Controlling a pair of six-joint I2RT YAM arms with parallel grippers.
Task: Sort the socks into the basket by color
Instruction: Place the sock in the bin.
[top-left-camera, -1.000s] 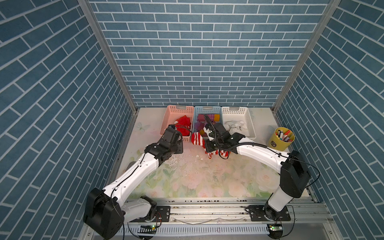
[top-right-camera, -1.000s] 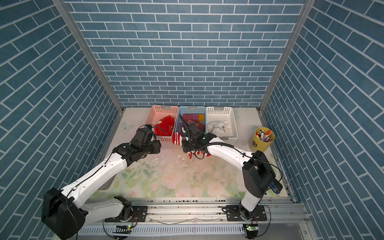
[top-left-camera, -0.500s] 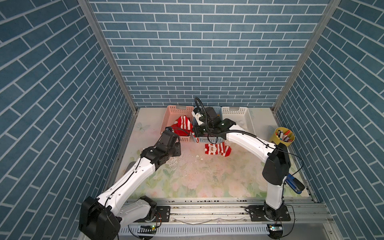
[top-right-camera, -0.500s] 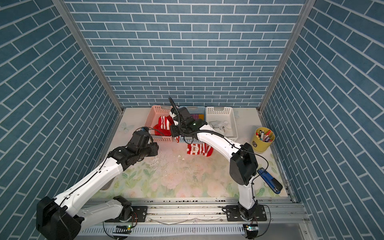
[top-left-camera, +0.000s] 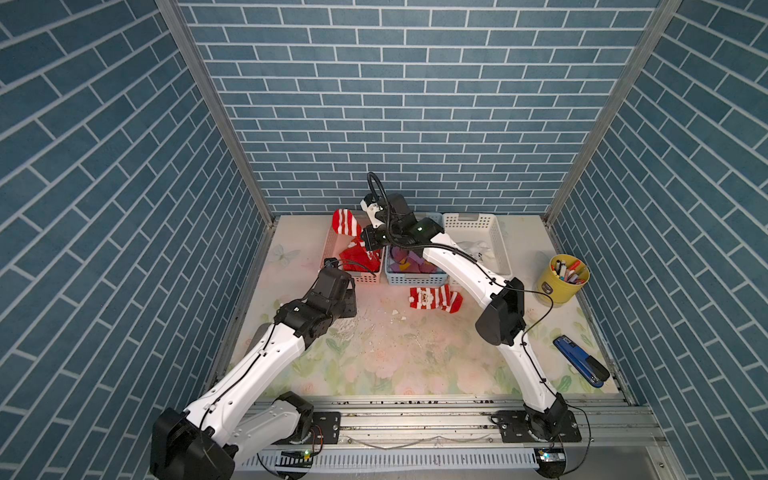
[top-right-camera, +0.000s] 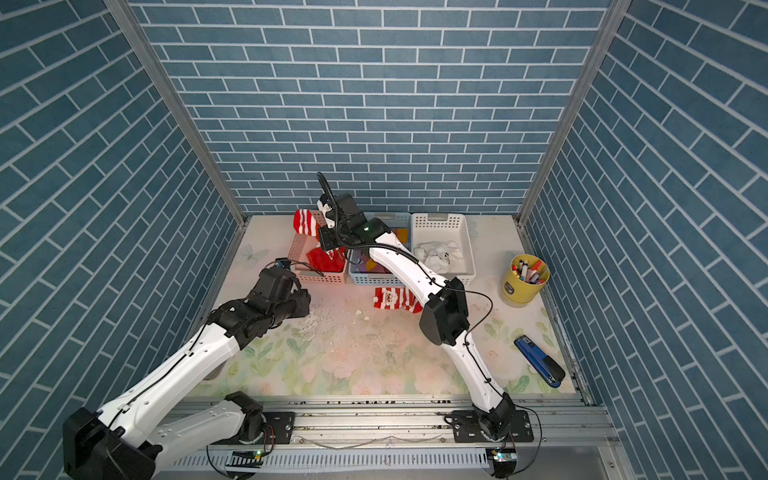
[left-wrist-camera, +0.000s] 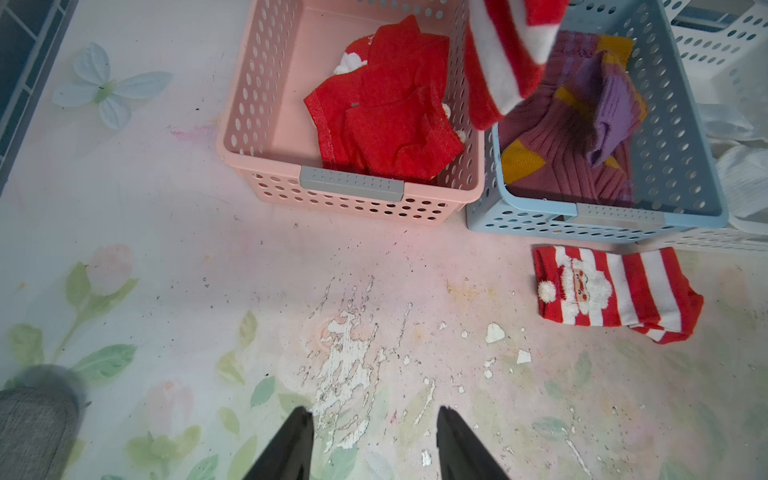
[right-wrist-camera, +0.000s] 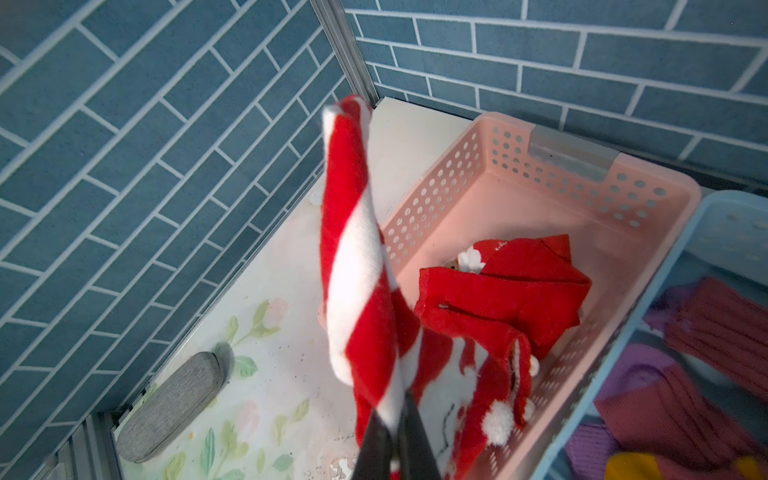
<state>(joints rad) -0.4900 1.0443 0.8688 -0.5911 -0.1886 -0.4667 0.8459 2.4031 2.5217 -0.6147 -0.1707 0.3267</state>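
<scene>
1. Socks first: a red-and-white striped sock (right-wrist-camera: 353, 257) is pinched in my right gripper (right-wrist-camera: 395, 419), the fingers pressed together on the fabric. The frame edge cuts off most of those fingers.
2. That sock sticks up over the pink basket (right-wrist-camera: 540, 166). In both top views my own wrist hides the grip. I cannot tell whether the blurred pompom end below belongs to it or to the pile.
3. My left gripper (left-wrist-camera: 372, 415) hangs spread and empty above the flaked patch of the floral mat (left-wrist-camera: 166, 270).
4. Red socks (left-wrist-camera: 386, 120) lie in the pink basket. The held sock, cut off at the frame's top, covers the wall between this basket and the blue basket (left-wrist-camera: 582, 218).
5. Purple socks (left-wrist-camera: 573, 137) with orange patches fill the blue basket; in a top view my right arm (top-left-camera: 457, 262) crosses it.
6. A Santa sock (top-left-camera: 434, 298) lies flat on the mat, just in front of the blue basket.
7. White socks (top-right-camera: 438, 253) sit in the white basket (top-right-camera: 442, 224).
8. Further off: a yellow cup (top-left-camera: 559, 286) of markers, a blue stapler (top-left-camera: 582, 368), and a grey case (right-wrist-camera: 174, 399) by the wall.
</scene>
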